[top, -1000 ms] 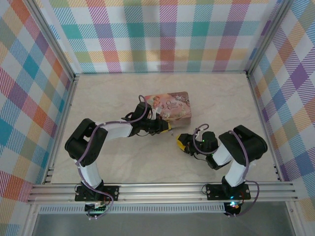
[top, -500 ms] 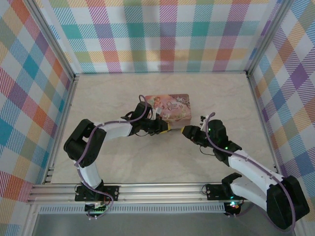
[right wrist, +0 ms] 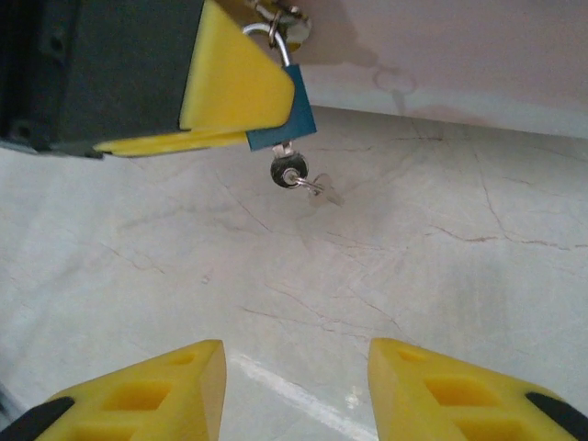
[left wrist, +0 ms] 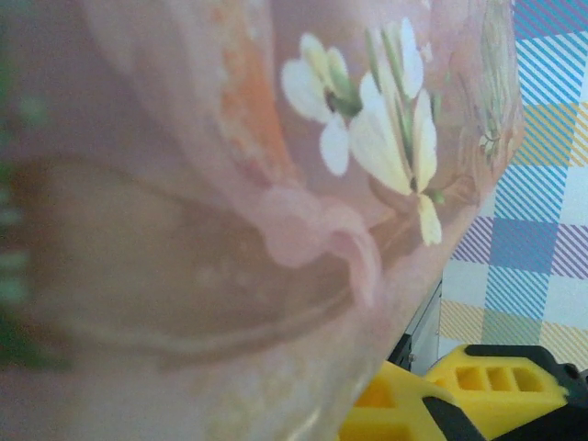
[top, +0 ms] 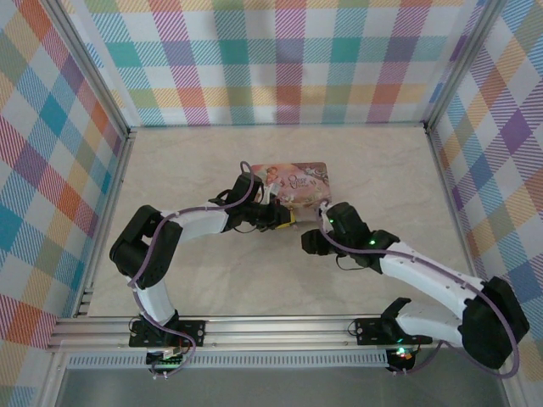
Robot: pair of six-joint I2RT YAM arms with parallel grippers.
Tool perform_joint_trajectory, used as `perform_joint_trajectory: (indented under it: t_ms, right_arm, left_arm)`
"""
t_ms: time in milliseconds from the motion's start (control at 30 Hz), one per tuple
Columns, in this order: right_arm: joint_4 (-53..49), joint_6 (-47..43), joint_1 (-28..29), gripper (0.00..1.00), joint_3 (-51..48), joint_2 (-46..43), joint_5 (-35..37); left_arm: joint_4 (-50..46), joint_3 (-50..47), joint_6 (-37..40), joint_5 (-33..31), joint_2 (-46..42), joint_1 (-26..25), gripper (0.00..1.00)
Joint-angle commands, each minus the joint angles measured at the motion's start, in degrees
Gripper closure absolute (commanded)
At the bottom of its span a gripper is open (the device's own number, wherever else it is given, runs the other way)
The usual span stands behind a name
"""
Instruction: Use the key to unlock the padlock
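marble-patterned table (top: 382, 170) seen from above: the left gripper (top: 286, 219) reaches to the near wall of the pink illustrated tin (top: 297, 180). the right gripper (top: 310, 242) sits just beside it and faces it, likely so that one arm steadies the lock while the other works it. the left wrist camera is up against the tin's flowered side, which is blurred, with yellow fingers (left wrist: 496, 381) at the lower right. from the right wrist, the left gripper's yellow pads (right wrist: 234, 92) are pinched on the blue padlock (right wrist: 281, 124), whose shackle (right wrist: 268, 37) runs up to a metal fitting on the tin. the small silvery key (right wrist: 292, 173) sits in the keyhole, sticking out into free space above the table. the right gripper's own pincer is spread with nothing between, lined up near the key, apparently to take and turn it.
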Motion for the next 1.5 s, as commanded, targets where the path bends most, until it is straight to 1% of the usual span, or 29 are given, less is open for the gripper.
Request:
perform_joint_trajectory:
  t_ms: [0,233,567,900,1100,1300,1400,1467]
  right_arm:
    - [-0.7,-5.5,2.0,0.53,2.6,2.8,5.4]
    - [0.7,-9.0,4.0,0.5,6.0,8.1,9.0]
    - [2.0,-12.9,5.2,0.51,10.4,14.8,13.3]
    - [2.1,-14.5,6.0,0.54,14.1,20.2,14.6]
    - [2.1,-14.8,6.4,0.56,15.1,21.6,15.3]
    - [2.0,-15.2,6.5,0.67,15.7,22.7,16.2]
    - [2.0,-15.3,6.5,0.67,16.0,22.8,16.6]
    - [1.5,-15.4,6.6,0.63,16.3,22.8,17.5]
  left_arm:
    - [-0.4,2.2,0.1,3.7,-2.7,-0.5,1.0]
    - [-0.6,2.5,0.0,4.2,-2.5,-0.5,1.0]
    - [-0.4,2.8,-0.2,4.6,-2.2,-0.5,1.0]
    - [-0.1,3.0,-0.4,4.9,-2.1,-0.4,1.0]
    - [-0.2,3.1,-0.2,5.1,-2.1,-0.3,1.0]
    - [0.0,2.8,-0.3,5.3,-2.2,-0.3,1.0]
    - [0.0,2.6,-0.2,5.4,-2.1,-0.3,1.0]
    - [0.1,2.6,-0.2,5.5,-2.1,-0.3,1.0]
